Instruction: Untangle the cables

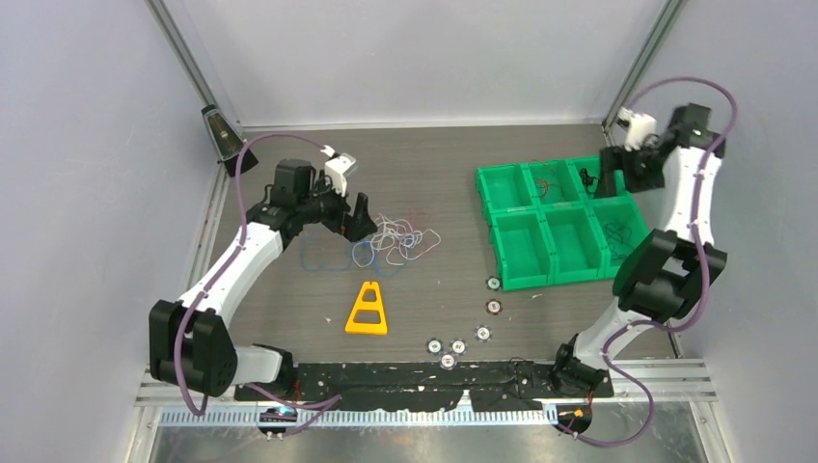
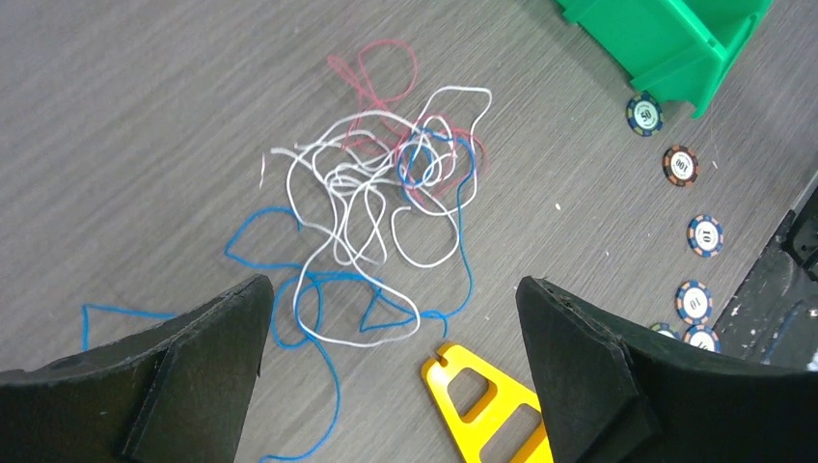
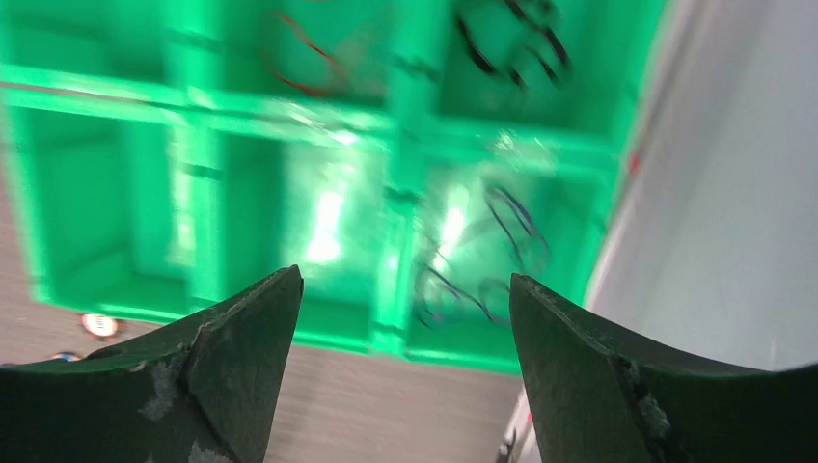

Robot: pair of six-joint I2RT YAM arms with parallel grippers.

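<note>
the cables (image 1: pixel 394 241) lie in a loose tangle on the tabletop (image 1: pixel 444 174), left of centre. they are just ahead of the left end effector (image 1: pixel 353 224) and well apart from the right end effector (image 1: pixel 617 166). so the left arm is plainly the nearer one. from above, the tangle stretches mostly sideways: faint blue loops trail out at its left end beside the left arm, and the white and red strands bunch toward the right.

in the left wrist view the cables (image 2: pixel 376 212) sit straight ahead of the left end effector (image 2: pixel 394 285), in the gap between its two fingers. the white knot is in the middle, red loops lie on its far side, and blue strands run back toward the fingers and off past the left one. the left end effector is released, with its fingers spread wide and nothing between them, and it hangs well above the strands without touching them. a short reach forward and down would likely put it on the near blue and white loops.

the right end effector (image 3: pixel 403 280) is also released and empty, looking down into the green bin (image 3: pixel 203 116) at the far right. thin dark and red strands show in some of its compartments, though that view is blurred.

a yellow triangle (image 1: pixel 367 328) rests just on the near side of the tangle, and it could get in the way of a low sweep. poker chips (image 1: pixel 494 307) lie scattered between it and the green bin (image 1: pixel 502 236).
</note>
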